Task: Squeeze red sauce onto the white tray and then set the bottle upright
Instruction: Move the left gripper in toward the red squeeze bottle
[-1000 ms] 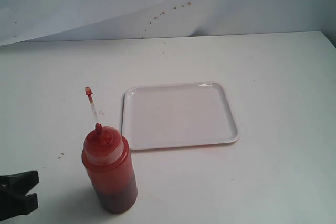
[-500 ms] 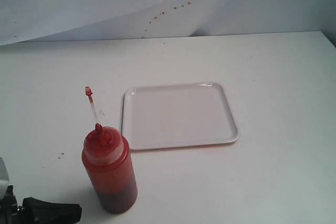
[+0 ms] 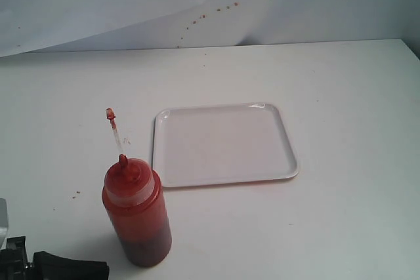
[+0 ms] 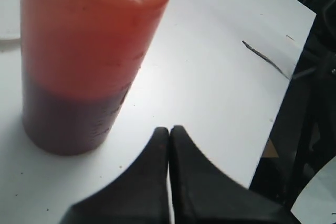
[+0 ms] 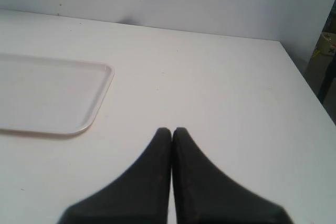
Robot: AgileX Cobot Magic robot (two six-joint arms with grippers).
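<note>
The bottle (image 3: 137, 218) stands upright on the white table, just left of the white tray (image 3: 223, 143); its tether with the small red tip cap (image 3: 110, 114) sticks up behind it. No red sauce shows on the tray. My left gripper (image 3: 102, 269) lies low at the front left, shut and empty, its tips a short way from the bottle's base (image 4: 79, 77). In the left wrist view the left gripper (image 4: 169, 129) points past the bottle's side. My right gripper (image 5: 171, 130) is shut, empty, over bare table beside the tray's edge (image 5: 100, 98); the exterior view does not show it.
Dried reddish specks dot the white backdrop (image 3: 216, 10) and the table at the left (image 3: 77, 193). The table's edge and dark floor (image 4: 294, 129) lie close behind the left gripper's side. The table's right edge (image 5: 304, 77) runs near the right gripper.
The left gripper has turned and slid rightward along the front edge, its tips now pointing at the bottle's base. Bottle and tray have not moved.
</note>
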